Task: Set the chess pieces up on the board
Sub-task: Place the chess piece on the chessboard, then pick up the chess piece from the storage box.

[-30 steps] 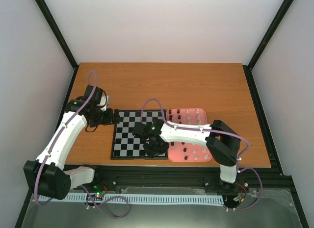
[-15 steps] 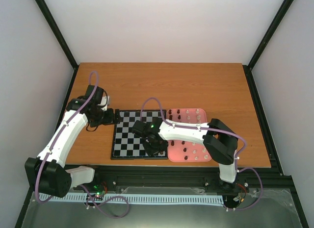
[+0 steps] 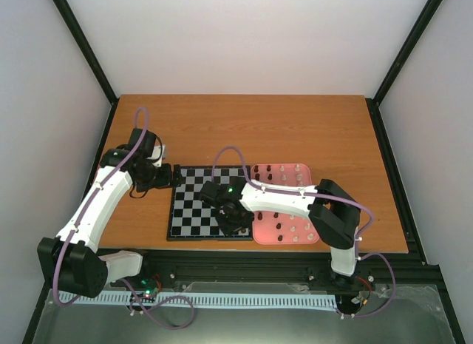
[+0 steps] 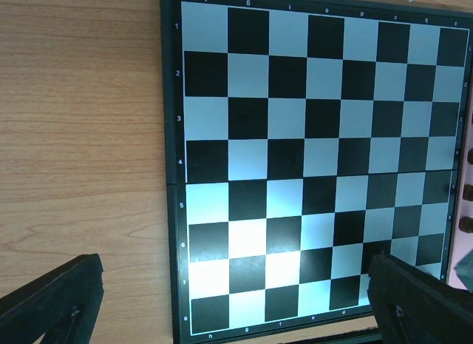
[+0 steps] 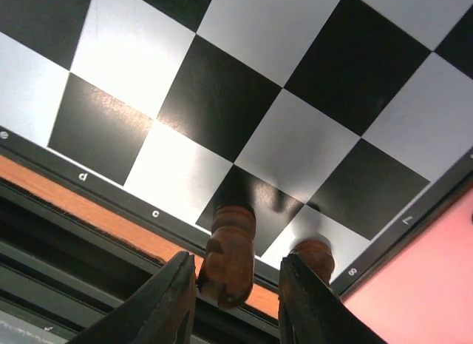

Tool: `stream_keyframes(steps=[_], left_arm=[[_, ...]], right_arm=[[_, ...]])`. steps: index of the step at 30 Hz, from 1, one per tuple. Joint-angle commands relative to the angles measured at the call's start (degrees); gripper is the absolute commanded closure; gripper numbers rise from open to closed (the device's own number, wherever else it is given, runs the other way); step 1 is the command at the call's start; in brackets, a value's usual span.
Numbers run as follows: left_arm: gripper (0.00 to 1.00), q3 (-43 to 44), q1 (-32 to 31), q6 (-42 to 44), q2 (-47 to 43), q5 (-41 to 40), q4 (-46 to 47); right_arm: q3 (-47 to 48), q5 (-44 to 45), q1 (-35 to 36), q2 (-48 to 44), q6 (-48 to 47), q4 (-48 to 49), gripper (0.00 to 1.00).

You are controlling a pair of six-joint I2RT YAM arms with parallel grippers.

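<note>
White numerals 1–8 border the board [image 4: 310, 166].

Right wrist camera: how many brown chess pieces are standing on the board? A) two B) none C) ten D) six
A: one brown piece stands on a black square at the edge of the board, and a second brown piece stands on the pale corner square beside it.

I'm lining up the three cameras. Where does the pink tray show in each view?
Top external: pink tray, right of the board.
Left wrist: a sliver at the right edge.
Right wrist: bottom-right corner.
Shared landmark: the board's black border beside it.
</note>
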Motion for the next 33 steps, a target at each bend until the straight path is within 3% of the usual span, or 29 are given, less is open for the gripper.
stream_keyframes(steps=[1,10,14,25,33], left_arm=[[0.0,0.43,-0.29,-0.03,0.16,0.5,0.51],[0.0,0.38,-0.29,-0.03,-0.08,0.42,0.41],[0.0,0.45,-0.29,0.07,-0.11,0.41,0.31],[0.0,0.64,-0.29,0.23,0.38,0.24,0.34],[0.0,0.82,-0.29,0.32,1.14,-0.01,0.33]], right_arm=[[1.61,1.52,-0.13,-4.84,1.05,-2.2,0.67],[-0.35,6.66,-2.56,-10.78,4.22,-6.46,0.61],[-5.79,7.09,-5.92,-13.25,4.69,-5.43,0.5],[-12.28,5.59,-12.57,-12.34,0.08,-0.06,0.51],[-12.61,3.78,-13.45,-9.39,-2.9,2.75,0.52]])
